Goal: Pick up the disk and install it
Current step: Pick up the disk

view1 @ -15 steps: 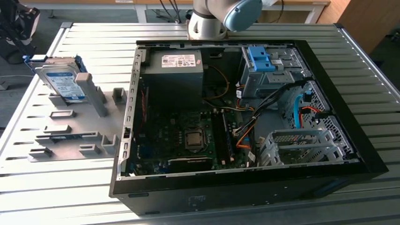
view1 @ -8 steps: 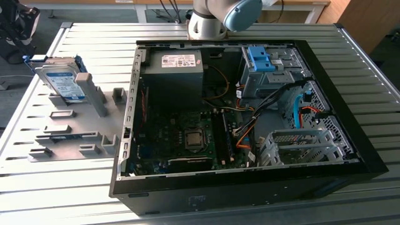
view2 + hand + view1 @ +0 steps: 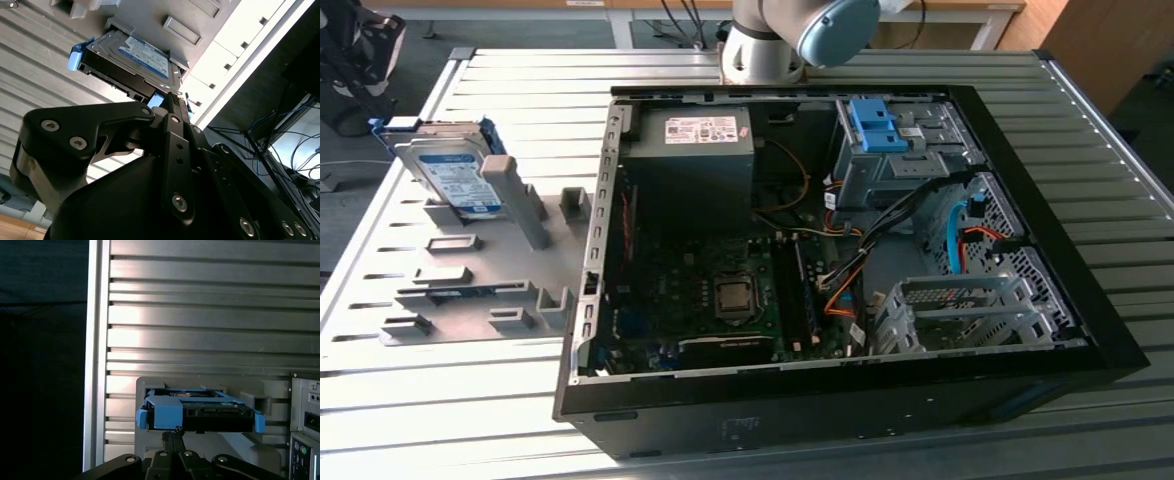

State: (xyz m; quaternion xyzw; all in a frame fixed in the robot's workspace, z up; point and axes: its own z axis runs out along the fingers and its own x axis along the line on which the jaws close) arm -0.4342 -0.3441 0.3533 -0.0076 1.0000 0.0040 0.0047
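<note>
1. At the exterior view's left, the disk (image 3: 447, 172) stands on edge in a slot of the grey fixture (image 3: 494, 290), which lies on the slatted worktop (image 3: 480, 400). Its label faces outward and it has blue rails along its edges. It has not yet been lifted.
2. I judge the step in hand to be the approach for the pick-up. In both wrist views the jaws point at the disk's blue-railed edge, with the disk just ahead of them. I cannot tell whether the tips touch it.
3. In the first wrist view the two black fingers (image 3: 169, 445) lie pressed together with nothing between them, so the jaws are closed and empty.
4. A grasp from here would call for the jaws to spread wider than the disk is thick. They would then need to line up with its flat faces, clear of the fixture's walls.
5. In the middle, the arm (image 3: 774, 40) stands at the far edge of the open computer case (image 3: 854, 395).
6. Toward the exterior view's right, inside the case, a blue bracket (image 3: 881, 125) sits in the upper bay. A bare metal drive cage (image 3: 961, 310) lies nearer the camera. Installation has not begun.
</note>
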